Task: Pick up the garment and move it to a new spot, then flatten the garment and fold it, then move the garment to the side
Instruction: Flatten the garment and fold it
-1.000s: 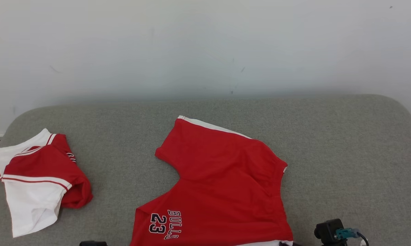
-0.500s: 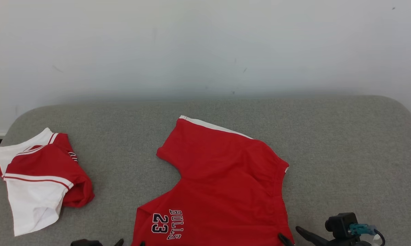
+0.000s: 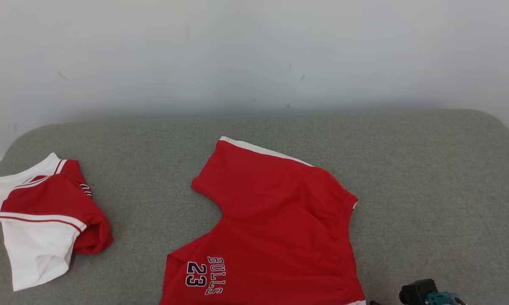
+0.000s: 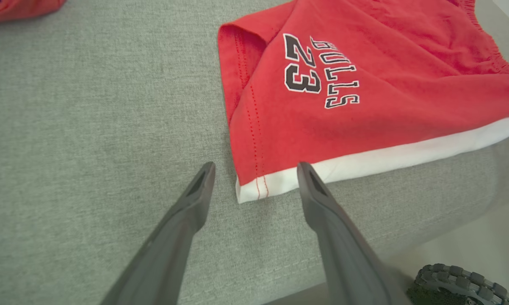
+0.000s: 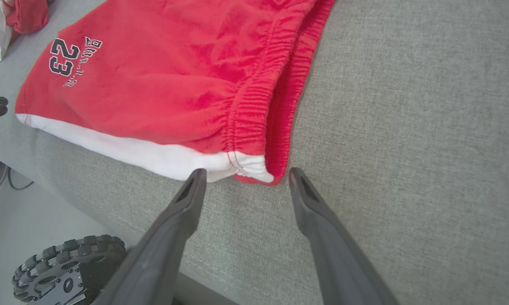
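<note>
Left jaws: fingers spread fully wide, holding nothing. The near-left corner of the shorts, a leg hem with white trim, lies in line between the tips, just ahead. Contact cannot be told.

Right jaws: fingers equally wide and empty. The near-right corner, the waistband end, sits just ahead between the tips.

Shorts lie spread at the near middle of the grey cushion. Waistband is to the right and legs point left. The white side stripe runs left to right along the near edge, so that edge spans from one pair of jaws to the other.

Judgement: each arm has its own corner, neither nearer. A fold would go away from the jaws, near edge over far.

A second garment lies well apart, far left.
</note>
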You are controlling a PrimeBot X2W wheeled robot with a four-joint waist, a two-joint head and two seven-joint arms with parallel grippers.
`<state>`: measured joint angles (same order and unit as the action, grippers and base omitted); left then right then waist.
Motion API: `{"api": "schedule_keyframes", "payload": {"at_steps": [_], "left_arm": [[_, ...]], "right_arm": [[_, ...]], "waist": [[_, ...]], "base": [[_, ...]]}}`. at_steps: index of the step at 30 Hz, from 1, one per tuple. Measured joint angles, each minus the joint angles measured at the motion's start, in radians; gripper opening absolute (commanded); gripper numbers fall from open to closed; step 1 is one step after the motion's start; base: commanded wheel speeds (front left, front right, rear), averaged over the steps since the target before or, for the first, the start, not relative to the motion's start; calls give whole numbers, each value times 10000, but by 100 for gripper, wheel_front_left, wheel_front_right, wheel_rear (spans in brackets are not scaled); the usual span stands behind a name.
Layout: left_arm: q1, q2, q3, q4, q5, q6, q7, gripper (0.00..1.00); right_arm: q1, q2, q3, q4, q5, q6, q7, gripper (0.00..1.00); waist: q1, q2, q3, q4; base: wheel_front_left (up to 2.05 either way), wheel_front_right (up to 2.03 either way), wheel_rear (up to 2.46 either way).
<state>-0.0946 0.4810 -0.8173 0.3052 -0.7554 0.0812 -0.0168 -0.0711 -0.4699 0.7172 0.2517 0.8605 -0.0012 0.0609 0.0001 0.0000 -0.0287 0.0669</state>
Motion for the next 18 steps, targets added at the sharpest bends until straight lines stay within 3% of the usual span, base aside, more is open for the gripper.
{"api": "schedule_keyframes", "payload": {"at_steps": [5,18], "left_arm": [[-97,-138,-12,86,-23,65,291,100],[-394,-291,-173,435,-63,50,926,100]], "right_arm": [[-45,-48,134,-54,-209,-255,224,100],[-464,-15,499,-107,-660,-529,757,100]], "waist": [[0,0,119,39],[0,0,338,85]], "base": [[0,0,0],[0,0,0]]}}
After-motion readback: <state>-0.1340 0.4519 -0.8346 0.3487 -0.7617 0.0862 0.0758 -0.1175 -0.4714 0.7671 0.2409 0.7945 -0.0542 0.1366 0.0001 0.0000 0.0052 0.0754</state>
